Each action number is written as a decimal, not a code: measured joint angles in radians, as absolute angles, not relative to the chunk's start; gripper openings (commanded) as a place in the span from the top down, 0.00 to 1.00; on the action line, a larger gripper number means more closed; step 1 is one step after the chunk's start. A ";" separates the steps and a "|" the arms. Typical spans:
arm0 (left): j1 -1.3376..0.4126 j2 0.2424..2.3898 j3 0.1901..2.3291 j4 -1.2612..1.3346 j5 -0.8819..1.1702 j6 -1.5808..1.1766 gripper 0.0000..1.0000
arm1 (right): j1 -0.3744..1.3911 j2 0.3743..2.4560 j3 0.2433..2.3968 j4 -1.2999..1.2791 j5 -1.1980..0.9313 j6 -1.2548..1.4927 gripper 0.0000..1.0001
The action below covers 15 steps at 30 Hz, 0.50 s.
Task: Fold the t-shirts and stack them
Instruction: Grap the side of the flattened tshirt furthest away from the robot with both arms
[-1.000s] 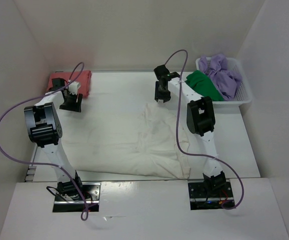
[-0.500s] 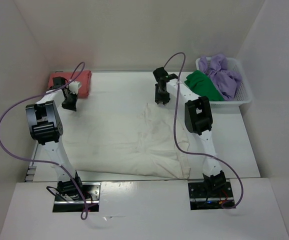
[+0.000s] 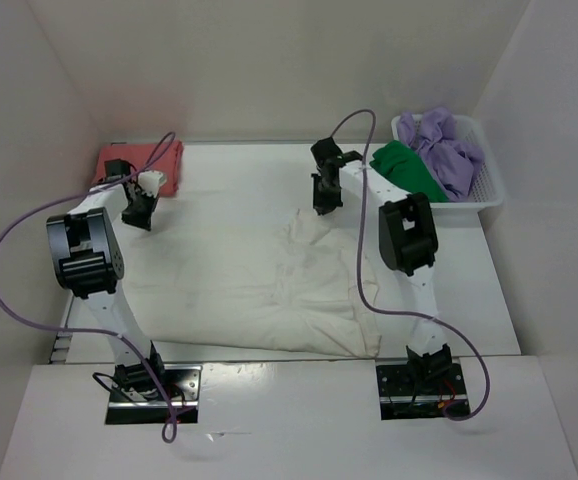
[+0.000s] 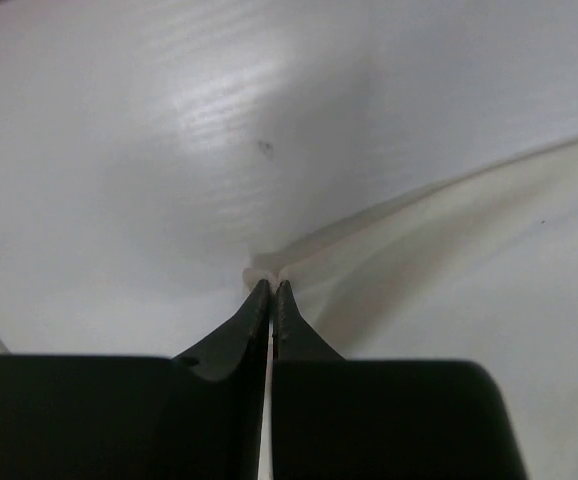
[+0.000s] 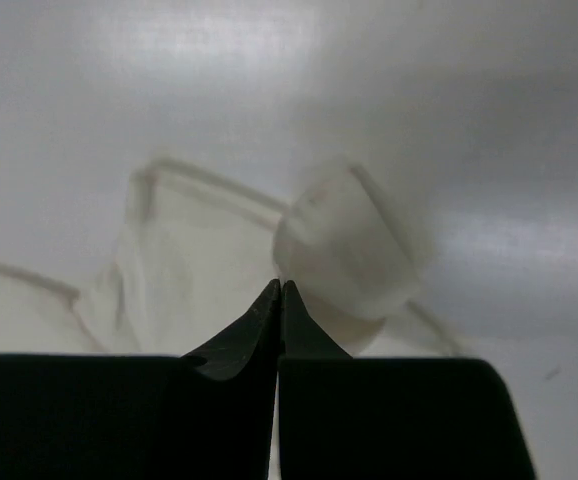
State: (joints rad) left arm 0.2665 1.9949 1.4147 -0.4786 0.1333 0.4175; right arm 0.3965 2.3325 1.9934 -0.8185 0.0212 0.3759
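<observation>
Fingers of both arms are pressed together, each pair nipping the far edge of the cream-white t-shirt (image 3: 269, 290). This shirt lies spread and rumpled across the middle of the table (image 3: 229, 185).

In the left wrist view, the left fingers (image 4: 247, 322) meet tip to tip on a small corner of pale hem. From there the cloth's edge runs away toward the upper right. From above, this pair sits at the shirt's far left, just beside the salmon-red t-shirt (image 3: 161, 163). That shirt rests as a neat folded block in the far left corner of the table.

In the right wrist view, the right fingers (image 5: 255, 325) are closed at the foot of a raised, rounded bulge of the same cream cloth. The overhead view puts them at the shirt's far right corner, where the fabric comes to a point.

At the far right stands a white mesh basket (image 3: 491, 196). The bright green t-shirt (image 3: 407, 170) drapes over its near left side, and the lavender t-shirt (image 3: 451, 150) is bunched up inside.
</observation>
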 measured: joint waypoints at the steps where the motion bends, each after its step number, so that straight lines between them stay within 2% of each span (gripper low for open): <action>1: 0.266 1.971 1.395 -0.482 0.131 0.427 1.00 | 0.396 2.272 1.908 -0.804 0.002 0.376 1.00; 5: 0.266 1.852 1.312 -0.504 0.119 0.477 1.00 | 0.397 1.985 1.581 -0.765 -0.076 0.400 1.00; 9: 0.266 1.742 1.246 -0.522 0.115 0.514 1.00 | 0.397 1.756 1.357 -0.718 -0.125 0.449 1.00; 15: 0.267 1.622 1.134 -0.537 0.080 0.572 1.00 | 0.410 1.563 1.108 -0.691 -0.162 0.524 1.00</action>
State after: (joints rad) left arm 0.2668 1.6218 1.1336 -0.5365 0.0803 0.5724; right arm 0.4095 1.5631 1.1084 -0.6910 -0.1623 0.5243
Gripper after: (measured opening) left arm 0.009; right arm 0.002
